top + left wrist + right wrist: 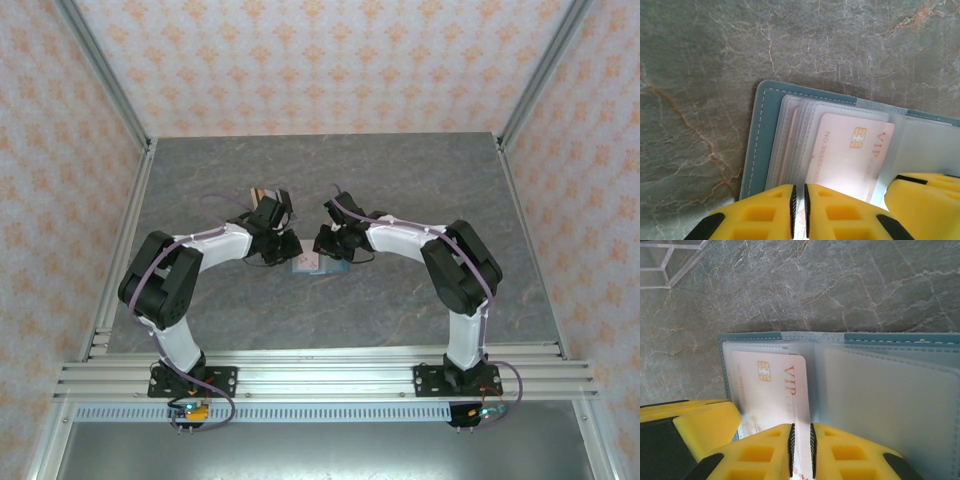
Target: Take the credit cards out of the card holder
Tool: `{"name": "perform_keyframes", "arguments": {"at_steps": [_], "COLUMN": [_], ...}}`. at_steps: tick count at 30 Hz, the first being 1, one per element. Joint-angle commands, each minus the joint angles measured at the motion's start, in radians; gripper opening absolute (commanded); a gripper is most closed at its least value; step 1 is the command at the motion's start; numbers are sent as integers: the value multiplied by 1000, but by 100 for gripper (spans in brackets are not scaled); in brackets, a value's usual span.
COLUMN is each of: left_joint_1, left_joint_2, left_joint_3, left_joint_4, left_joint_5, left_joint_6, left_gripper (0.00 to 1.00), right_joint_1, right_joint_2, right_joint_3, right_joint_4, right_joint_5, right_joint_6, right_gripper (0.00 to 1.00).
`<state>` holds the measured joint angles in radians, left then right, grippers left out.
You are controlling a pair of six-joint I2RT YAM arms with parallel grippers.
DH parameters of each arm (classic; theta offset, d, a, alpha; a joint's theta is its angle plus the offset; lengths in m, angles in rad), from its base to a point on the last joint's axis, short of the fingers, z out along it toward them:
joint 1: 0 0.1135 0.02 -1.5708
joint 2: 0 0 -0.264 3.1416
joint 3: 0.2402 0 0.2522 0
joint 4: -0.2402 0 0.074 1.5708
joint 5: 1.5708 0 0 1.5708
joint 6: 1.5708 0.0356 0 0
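At the middle of the bench (300,180), between the two arms, the card holder (760,140) lay open and flat, its clear sleeves (880,405) facing up. One pale card (767,385) with a gold chip and red lettering sat in a sleeve on one panel, and part of it stood proud of the plastic.

The right end effector (801,450) was at that card, with the card's edge running down between its slightly open fingers. The left end effector (800,210) was just beside it. Its fingers were nearly together on something thin, which looked like the sleeve edges of the card holder, though the exact layer could not be told.

The step in hand appeared to be drawing this card free while the other arm pinned the holder. Doing it well would have meant:

- pulling the card straight along the sleeve's opening and low to the bench, so that it slid rather than bent;
- keeping the left grip firm on plastic only, since a pinch that also caught the card would have fought the pull;
- moving slowly at first, because a tight sleeve could have dragged the whole holder along;
- keeping the two end effectors from knocking together, close as they were.
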<state>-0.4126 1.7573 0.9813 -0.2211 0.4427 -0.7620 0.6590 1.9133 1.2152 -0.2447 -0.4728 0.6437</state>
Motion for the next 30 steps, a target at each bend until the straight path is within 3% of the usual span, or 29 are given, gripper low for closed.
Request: {"name": "perform_keyframes", "arguments": {"at_steps": [1, 30], "left_joint_1": [-3, -2], "left_joint_2": [15, 53], "left_joint_3": [30, 42], "left_joint_4": [-37, -69], "left_joint_5": [-41, -26], "left_joint_6": [-8, -20], "left_gripper": [15, 14], "right_joint_1": [-10, -28], "right_joint_2": [27, 39], "right_joint_3": [-12, -90], "right_joint_4": [21, 190], "right_joint_5": [-9, -106], "right_joint_6": [14, 54], "right_gripper": [19, 16]}}
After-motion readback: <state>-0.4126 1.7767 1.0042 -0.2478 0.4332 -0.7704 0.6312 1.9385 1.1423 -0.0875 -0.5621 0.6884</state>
